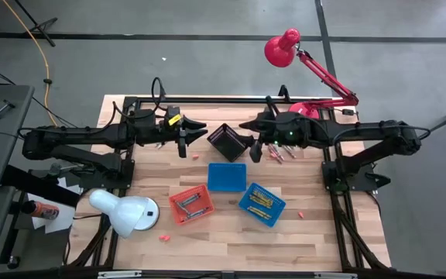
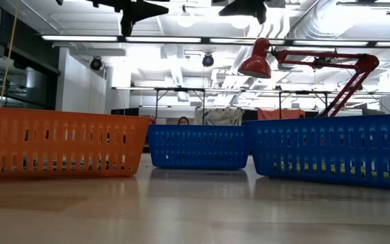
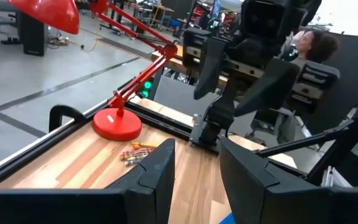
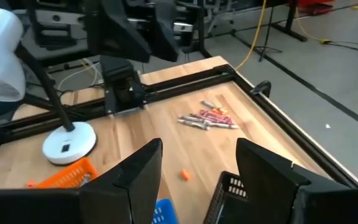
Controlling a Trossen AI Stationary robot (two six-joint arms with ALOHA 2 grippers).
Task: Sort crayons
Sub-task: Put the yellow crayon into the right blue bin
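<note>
Crayons (image 1: 261,201) already lie in the orange basket (image 1: 191,204) and one blue basket (image 1: 262,204), yet loose piles remain near the left gripper (image 1: 194,138) and right gripper (image 1: 248,139), jaws apart, empty.

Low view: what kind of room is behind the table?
Likely an open lab or workshop: exposed ceiling ducts, rows of strip lights, and black frames hung with cloths beyond the blue basket.
</note>
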